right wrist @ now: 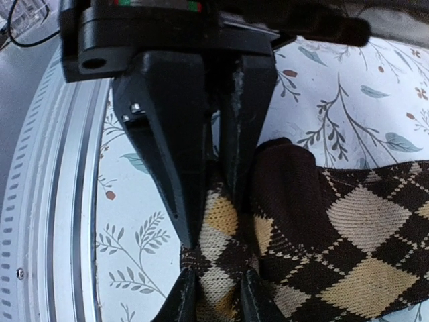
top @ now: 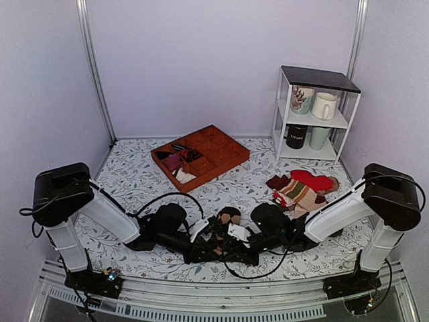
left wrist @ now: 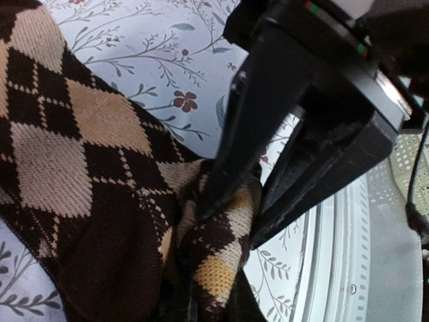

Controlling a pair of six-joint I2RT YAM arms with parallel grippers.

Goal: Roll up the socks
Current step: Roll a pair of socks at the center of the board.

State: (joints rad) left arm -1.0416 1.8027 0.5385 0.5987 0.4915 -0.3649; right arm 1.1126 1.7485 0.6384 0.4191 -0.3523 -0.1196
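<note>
The dark brown argyle socks (top: 226, 221) lie bunched at the front middle of the table. Both grippers meet on them there. My left gripper (top: 204, 247) is shut on a fold of the socks; in the left wrist view the fold (left wrist: 218, 261) runs down between my fingers at the bottom, my left gripper (left wrist: 214, 302), with the right arm's fingers (left wrist: 228, 168) closing around the same fold from above. My right gripper (top: 236, 243) is closing on the same fold; in the right wrist view the socks (right wrist: 348, 235) spread right and my right gripper (right wrist: 218, 298) closes around the fold.
An orange compartment tray (top: 224, 155) with small bundles stands at the back centre. A pile of red, striped and beige socks (top: 305, 188) lies at the right. A white shelf (top: 285, 111) with mugs stands back right. The metal front rail (right wrist: 40, 221) is close by.
</note>
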